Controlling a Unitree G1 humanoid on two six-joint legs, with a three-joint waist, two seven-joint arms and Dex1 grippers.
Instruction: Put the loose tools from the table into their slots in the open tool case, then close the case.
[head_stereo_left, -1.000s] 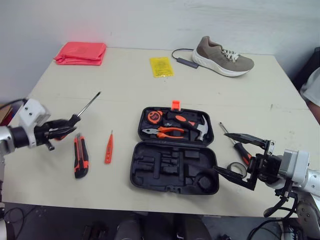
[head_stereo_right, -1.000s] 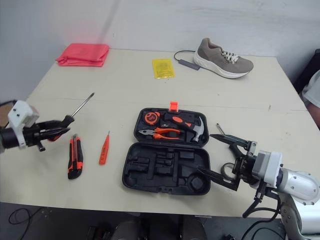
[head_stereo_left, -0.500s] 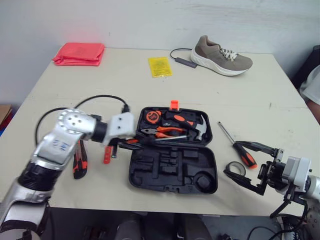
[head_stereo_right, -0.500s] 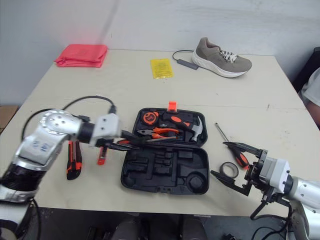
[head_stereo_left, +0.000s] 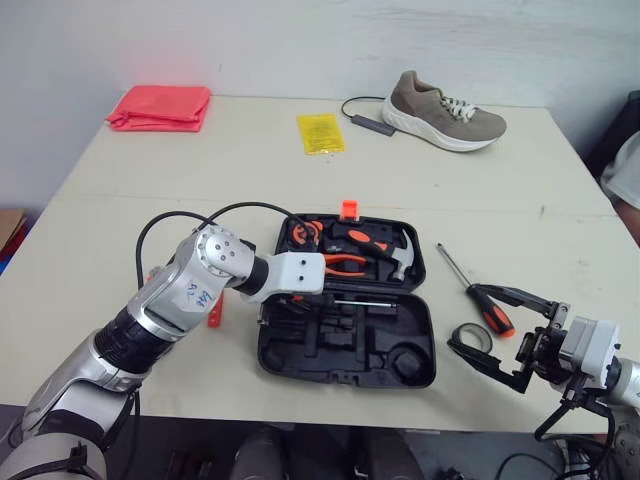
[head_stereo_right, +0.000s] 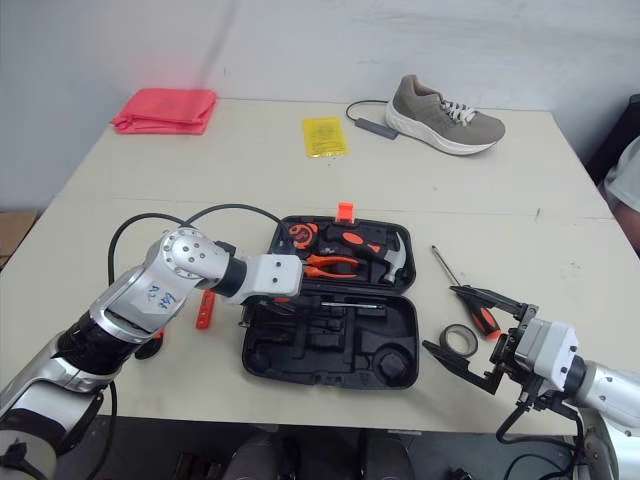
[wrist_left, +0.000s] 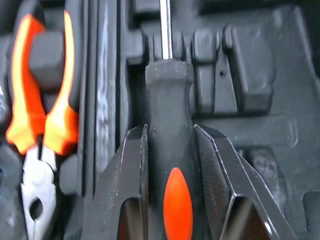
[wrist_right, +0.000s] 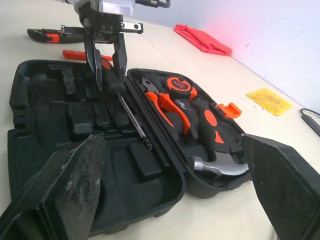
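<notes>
The open black tool case (head_stereo_left: 345, 348) lies mid-table. Its far half holds a tape measure (wrist_right: 179, 89), orange pliers (wrist_left: 45, 125) and a hammer (head_stereo_left: 400, 255). My left gripper (wrist_left: 169, 129) is shut on a black-and-orange screwdriver handle (wrist_left: 167, 165), whose shaft (head_stereo_left: 360, 301) lies across the near half's moulded slots. Right of the case, a second screwdriver (head_stereo_left: 482, 298) and a tape roll (head_stereo_left: 470, 338) lie on the table. My right gripper (head_stereo_left: 467, 318) stands wide open in the air above the tape roll. A red tester pen (head_stereo_right: 203, 310) lies left of the case, partly behind my left arm.
A utility knife (wrist_right: 50, 35) lies left of the case. At the table's back sit a shoe (head_stereo_left: 445, 112) with a cable (head_stereo_left: 365, 122), a yellow packet (head_stereo_left: 322, 133) and a red cloth (head_stereo_left: 160, 105). A person's sleeve (head_stereo_left: 625, 170) shows at the right edge.
My left arm has swung from the table's left side to the case, carrying the screwdriver, and lowered it into the near half. My right gripper has drawn back from the case's corner.
</notes>
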